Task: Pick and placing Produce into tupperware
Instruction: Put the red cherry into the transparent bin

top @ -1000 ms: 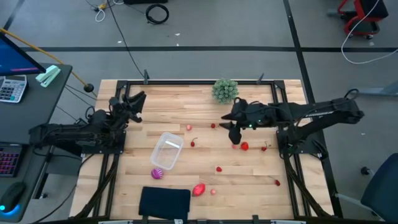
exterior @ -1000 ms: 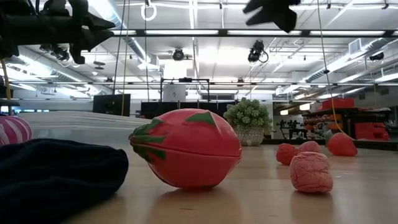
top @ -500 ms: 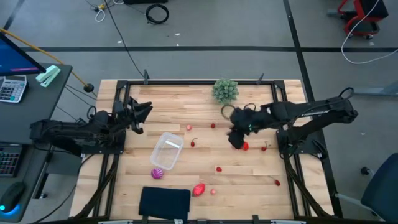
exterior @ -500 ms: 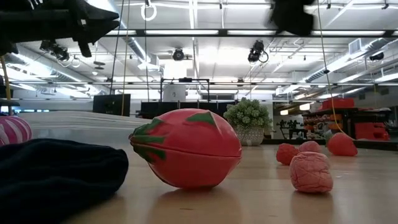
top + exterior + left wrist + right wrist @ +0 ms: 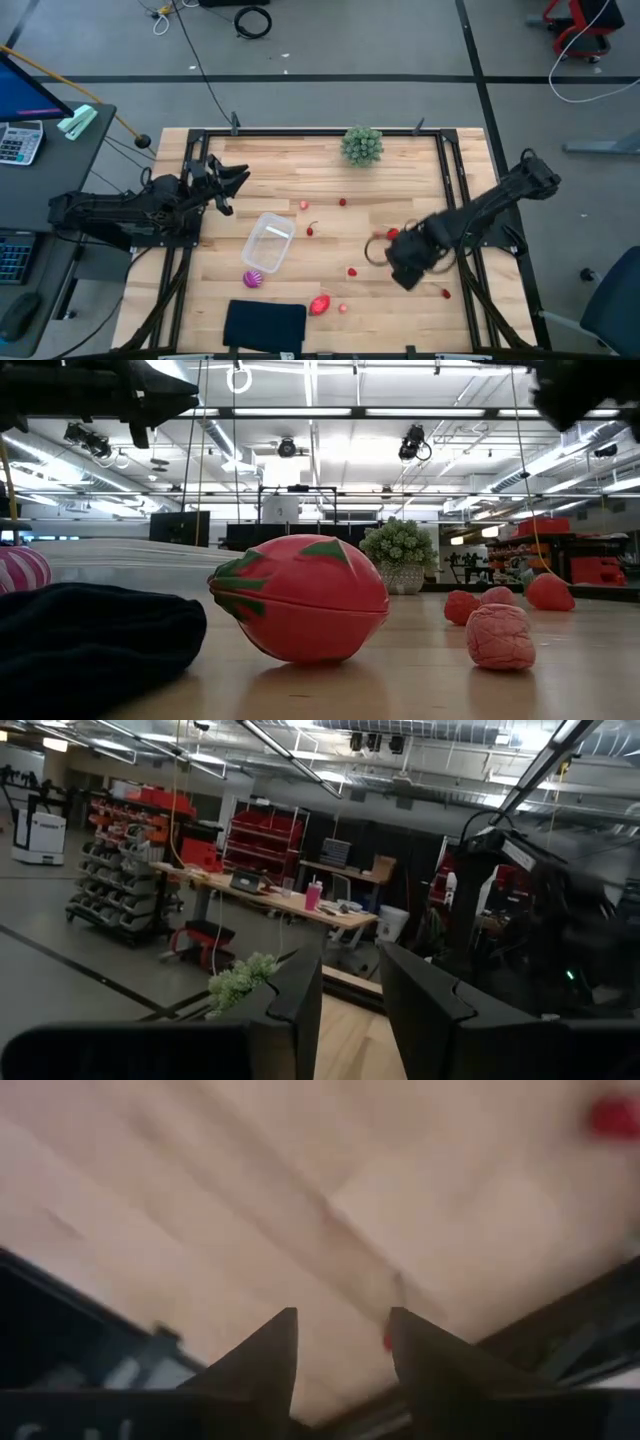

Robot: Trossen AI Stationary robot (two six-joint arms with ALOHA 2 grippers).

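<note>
The clear tupperware [image 5: 268, 242] stands empty left of the table's middle. A purple-white ball [image 5: 254, 279] lies near it. A bigger pink-red piece [image 5: 320, 304] lies toward the near edge and fills the low view [image 5: 300, 598]. Small red berries lie scattered, among them one near the tub [image 5: 311, 230], one in the middle [image 5: 352, 271] and one at the near right [image 5: 446, 293]. A larger red piece [image 5: 393, 234] lies beside my right arm. My right gripper [image 5: 405, 275] is open and empty, low over the near right of the table. My left gripper [image 5: 238, 180] is open and empty, raised at the far left.
A green bushy plant [image 5: 361, 145] stands at the far edge. A black flat pad [image 5: 265, 325] lies at the near edge, left of the middle. Black frame rails run along the table's left and right sides. A desk with a keyboard stands off the table's left.
My right gripper has swung from the far middle, by the plant, toward the near edge and a little right, and has come down lower. My left gripper has shifted slightly toward the table's right. No produce has moved.
</note>
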